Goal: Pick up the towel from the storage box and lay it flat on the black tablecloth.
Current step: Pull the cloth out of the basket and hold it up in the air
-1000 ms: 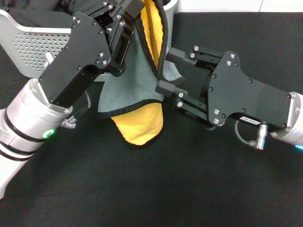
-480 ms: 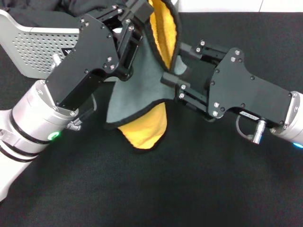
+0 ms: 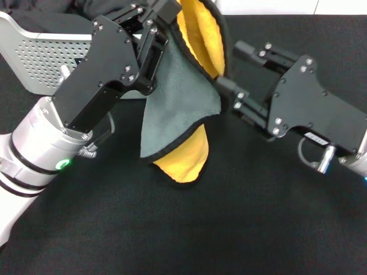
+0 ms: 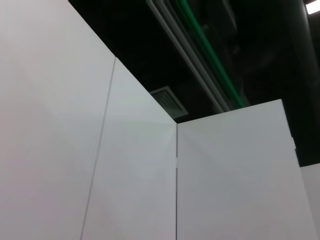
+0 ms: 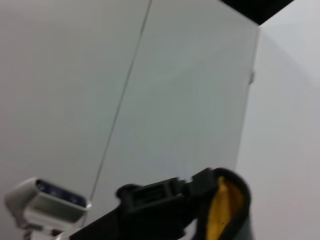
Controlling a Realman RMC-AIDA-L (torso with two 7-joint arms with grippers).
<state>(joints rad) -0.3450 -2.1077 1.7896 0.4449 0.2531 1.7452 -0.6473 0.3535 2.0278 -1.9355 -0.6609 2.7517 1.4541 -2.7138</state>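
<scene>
Holding the towel (image 3: 182, 109) above the black tablecloth (image 3: 229, 229), our left gripper (image 3: 166, 14) stays clamped on its top edge at 12 o'clock. Our right gripper (image 3: 229, 69), fingers apart at 1 o'clock, should pinch the trim, then pull wide. Grey faces us, yellow folds peeking.

Towel (image 3: 182, 109) and right gripper (image 3: 229, 69) farther right.

No legible text or labels anywhere.
</scene>
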